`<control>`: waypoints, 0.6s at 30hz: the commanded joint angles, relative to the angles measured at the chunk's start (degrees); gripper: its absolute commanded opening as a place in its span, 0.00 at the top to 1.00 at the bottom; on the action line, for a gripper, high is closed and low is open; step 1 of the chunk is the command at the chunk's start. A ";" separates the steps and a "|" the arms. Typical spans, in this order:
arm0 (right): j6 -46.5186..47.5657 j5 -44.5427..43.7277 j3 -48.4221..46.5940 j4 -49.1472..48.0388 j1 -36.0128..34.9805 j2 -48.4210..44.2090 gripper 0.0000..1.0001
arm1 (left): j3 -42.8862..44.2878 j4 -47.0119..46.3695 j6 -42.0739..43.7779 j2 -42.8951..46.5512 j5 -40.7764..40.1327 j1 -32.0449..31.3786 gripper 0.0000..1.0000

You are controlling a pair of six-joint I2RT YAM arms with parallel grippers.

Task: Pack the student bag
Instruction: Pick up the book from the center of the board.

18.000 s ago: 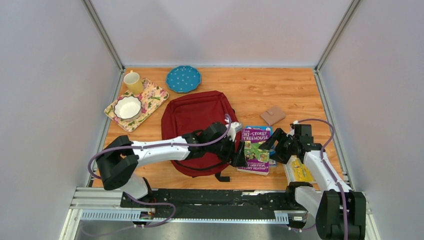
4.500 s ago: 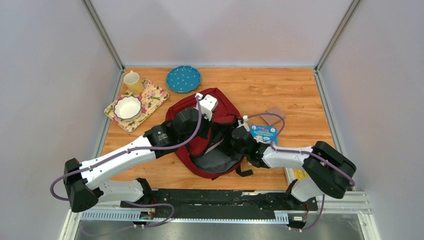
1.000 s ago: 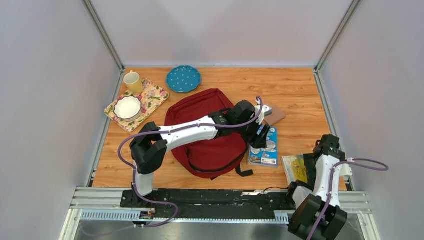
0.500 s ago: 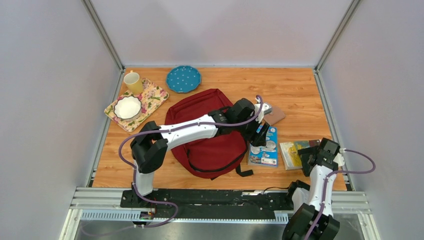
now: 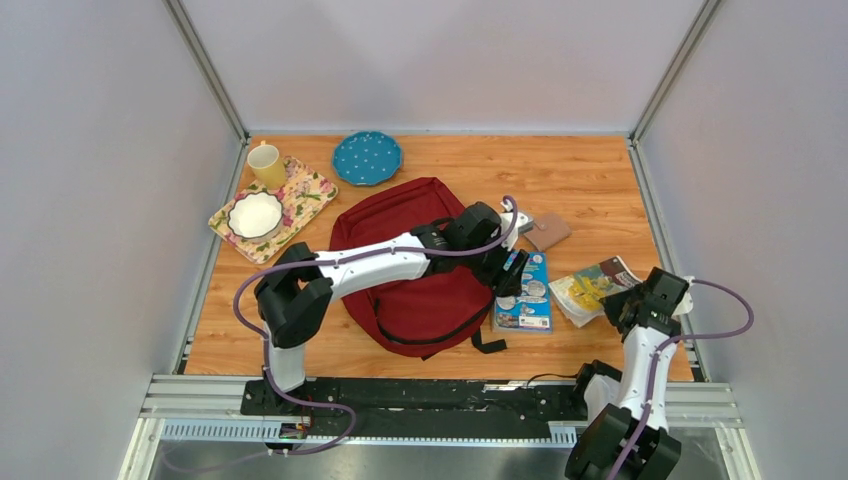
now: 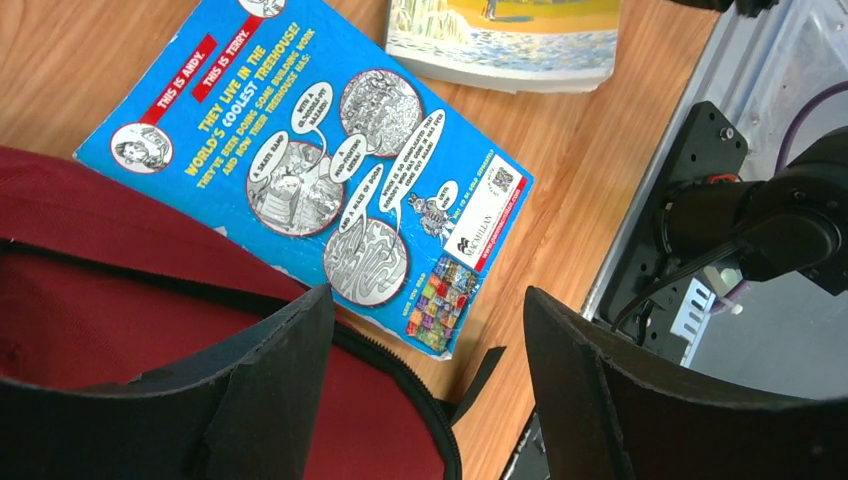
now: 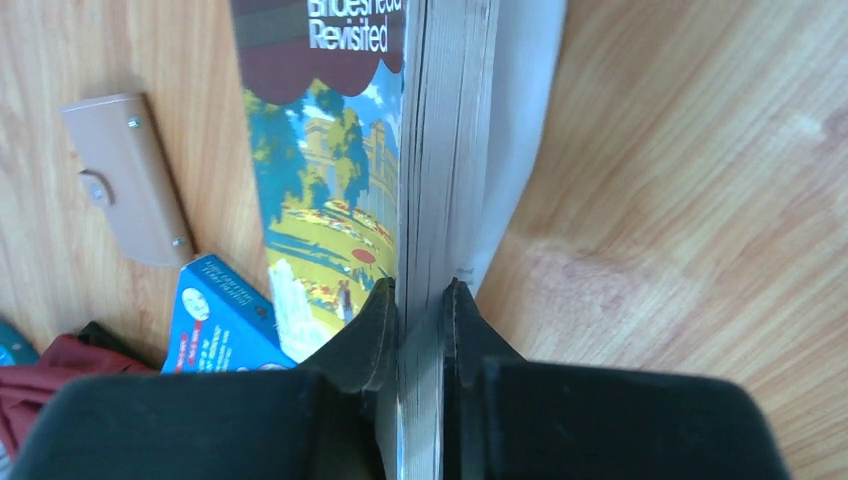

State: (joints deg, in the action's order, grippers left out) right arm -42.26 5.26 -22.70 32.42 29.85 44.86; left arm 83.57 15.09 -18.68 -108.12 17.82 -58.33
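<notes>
Right gripper [image 7: 420, 300], spread wide a second ago, now pinches the yellow paperback [image 7: 330, 150] by its page edge. It has swung the book a little in from the near edge, still at the table's right; the student bag [image 5: 400, 235] lies flat at table centre. Risk, my judgement: thin hold near one edge with a cover sagging free (book could pivot out or fan), and the bag's mouth looks shut. Left gripper [image 6: 425, 300] hangs wide open, empty, over the blue book [image 6: 310, 180] at the bag's 3 o'clock, arm stretched across the bag; right arm folded upright by its base.
</notes>
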 commanded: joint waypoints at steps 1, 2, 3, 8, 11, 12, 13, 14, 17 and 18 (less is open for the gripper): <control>3.58 7.30 -6.38 1.93 -0.14 -2.31 1.00 | -1.48 -2.61 0.92 5.98 -0.86 0.84 0.23; 3.50 7.75 -9.00 2.72 -0.05 -2.93 1.00 | -2.26 -2.79 0.66 7.12 -1.47 1.02 0.23; 3.24 8.10 -10.60 3.34 -0.14 -4.16 1.00 | -2.71 -3.14 0.49 7.83 -1.82 1.28 0.23; 2.53 11.78 -19.03 5.19 -0.05 -5.05 1.00 | -6.04 -4.90 -0.83 13.09 -3.32 2.60 0.23; 2.36 17.30 -23.08 5.89 -0.14 -4.26 1.00 | -8.41 -6.21 -1.18 16.78 -4.63 3.57 0.22; 2.10 19.07 -24.14 5.90 -0.05 -4.17 1.00 | -9.03 -7.00 -1.45 17.67 -4.99 3.92 0.21; 1.49 20.92 -24.23 4.85 -0.05 -4.52 1.00 | -10.17 -7.44 -1.80 18.63 -5.43 4.44 0.21; 0.78 25.89 -23.80 3.45 -0.14 -4.61 1.00 | -10.79 -7.71 -1.89 20.38 -5.52 4.71 0.20; -1.33 35.68 -22.40 -1.73 -0.40 -4.26 1.00 | -13.08 -9.29 -2.33 23.81 -6.57 5.85 0.18; -1.77 37.09 -22.04 -4.54 -1.36 -4.34 1.00 | -13.60 -10.07 -2.33 24.52 -6.75 6.20 0.17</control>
State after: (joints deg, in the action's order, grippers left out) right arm -40.99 26.35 -43.81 38.83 29.76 41.17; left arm 71.79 9.54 -19.94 -88.38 12.82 -53.32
